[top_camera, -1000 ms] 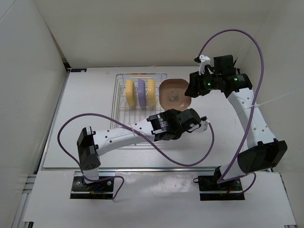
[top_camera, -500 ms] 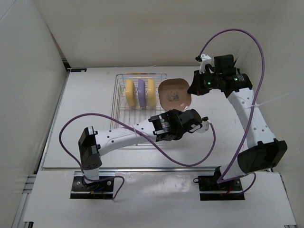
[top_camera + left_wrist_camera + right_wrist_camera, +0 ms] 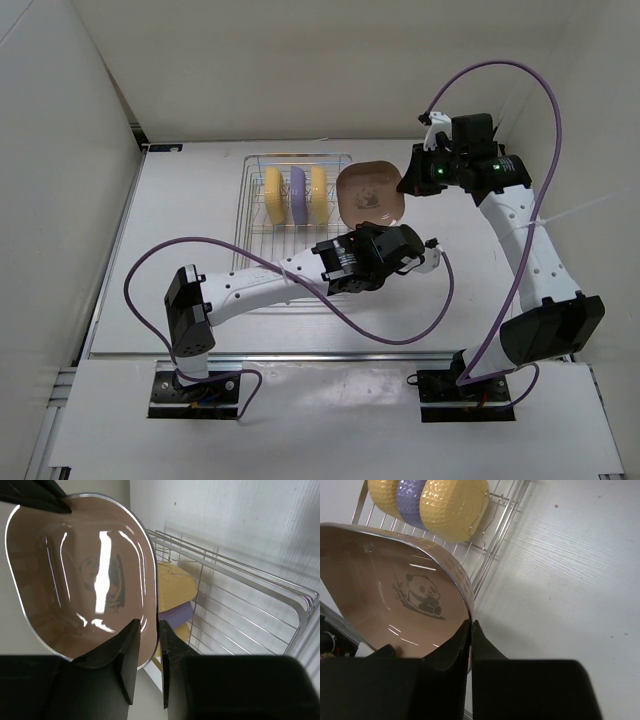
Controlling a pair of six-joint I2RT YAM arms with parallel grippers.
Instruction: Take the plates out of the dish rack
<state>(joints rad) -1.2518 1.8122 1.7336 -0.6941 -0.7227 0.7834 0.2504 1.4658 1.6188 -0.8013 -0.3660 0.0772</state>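
The right gripper's [image 3: 470,628] jaws are pressed together on the rim of the tan-pink plate [image 3: 368,193], pinching it at the edge farthest from the dish rack [image 3: 248,215]. The left gripper's [image 3: 147,630] jaws straddle the plate's opposite, nearer edge, one finger across the hollow face and one behind it. Whether they clamp it, only bracket it or are letting go of it I cannot tell. The plate hangs in the air, tilted, above the rack's right-hand wire wall and partly out beyond it, clear of the divider wires. The two yellow plates [image 3: 273,195] and the purple plate [image 3: 296,193] between them stand on edge inside the rack, to the left of the held one. This looks like a hand-over of the first plate out, with three more to fetch. The next move calls for the right jaws to stay firmly closed on the rim while the left ones let go, since a thin, glossy rim could slip from a half-made grip. The plate then needs to be carried away from the rack and laid flat. The rim to mind is the rack's right wall, which runs just beneath the plate's lower edge, with the nearest yellow plate close beside it. The table [image 3: 440,290] shows bare surface to the right of the rack and on its near side, offering room for the set-down.
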